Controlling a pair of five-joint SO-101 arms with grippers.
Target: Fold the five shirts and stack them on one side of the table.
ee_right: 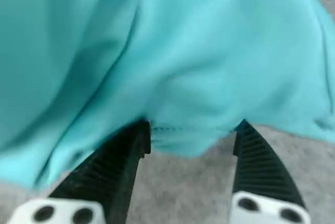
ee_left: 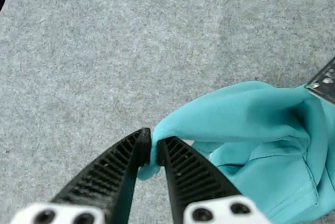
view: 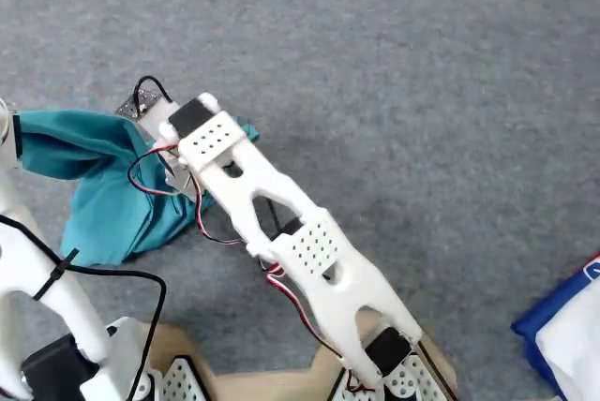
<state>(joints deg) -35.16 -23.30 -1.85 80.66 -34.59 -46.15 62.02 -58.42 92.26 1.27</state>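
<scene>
While left gripper clamps a fold of soft teal shirt, right gripper, arm outstretched far-left, gapes over rumpled cloth.

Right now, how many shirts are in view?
2: a teal shirt at the high view's left, pinched in the left end effector; blue-and-white cloth cut off at its right edge, possibly several shirts. Others may be hidden.
</scene>
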